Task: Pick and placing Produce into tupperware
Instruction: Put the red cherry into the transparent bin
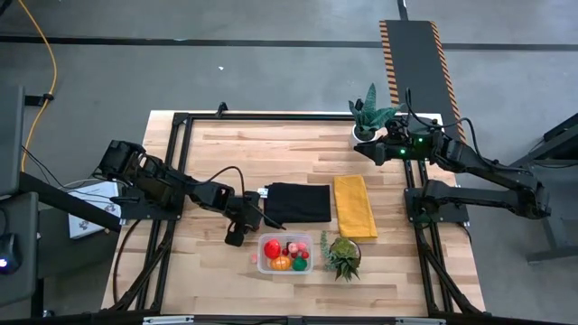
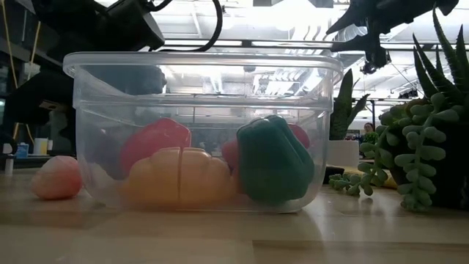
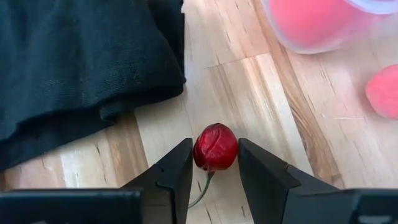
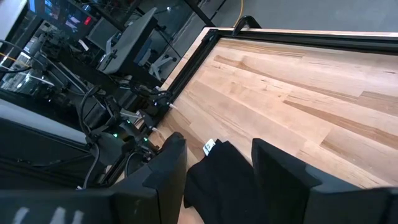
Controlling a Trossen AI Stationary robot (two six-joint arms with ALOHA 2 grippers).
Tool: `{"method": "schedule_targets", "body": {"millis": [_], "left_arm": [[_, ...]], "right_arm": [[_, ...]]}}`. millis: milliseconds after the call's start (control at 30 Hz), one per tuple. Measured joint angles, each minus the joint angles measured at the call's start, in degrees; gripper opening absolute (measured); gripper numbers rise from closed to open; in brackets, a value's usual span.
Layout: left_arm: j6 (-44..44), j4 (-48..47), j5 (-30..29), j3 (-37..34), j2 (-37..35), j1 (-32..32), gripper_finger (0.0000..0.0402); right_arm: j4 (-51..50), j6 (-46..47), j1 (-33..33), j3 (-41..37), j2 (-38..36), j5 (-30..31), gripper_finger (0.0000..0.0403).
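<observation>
- A small red cherry with a thin green stem lies on the wooden table, just beside the near edge of the black cloth and left of the tub.
- The left gripper is down at the table with one finger on each side of the cherry; the fingers look to be touching it or nearly so, and whether they actually grip it cannot be told.
- The clear tupperware sits near the table's front edge, holding a red fruit, an orange piece, a green pepper and small pink bits.
- A pink berry lies on the table just left of the tub.
- A small succulent stands right of the tub; a yellow cloth lies right of the black cloth.
- The right gripper is raised at the far right, near a potted plant, its fingers apart and empty.
</observation>
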Motion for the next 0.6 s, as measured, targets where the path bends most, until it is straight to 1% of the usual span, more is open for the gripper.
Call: {"method": "schedule_targets", "body": {"millis": [167, 467, 600], "left_arm": [[-0.3, 0.0, 0.0, 0.0, 0.0, 0.0, 0.0113], [-2.5, 0.0, 0.0, 0.0, 0.0, 0.0, 0.0086], [-3.0, 0.0, -0.1, 0.0, 0.0, 0.0, 0.0080]], "right_arm": [[0.0, 0.0, 0.0, 0.0, 0.0, 0.0, 0.0171], [0.0, 0.0, 0.0, 0.0, 0.0, 0.0, 0.0171], [0.0, 0.0, 0.0, 0.0, 0.0, 0.0, 0.0171]]}}
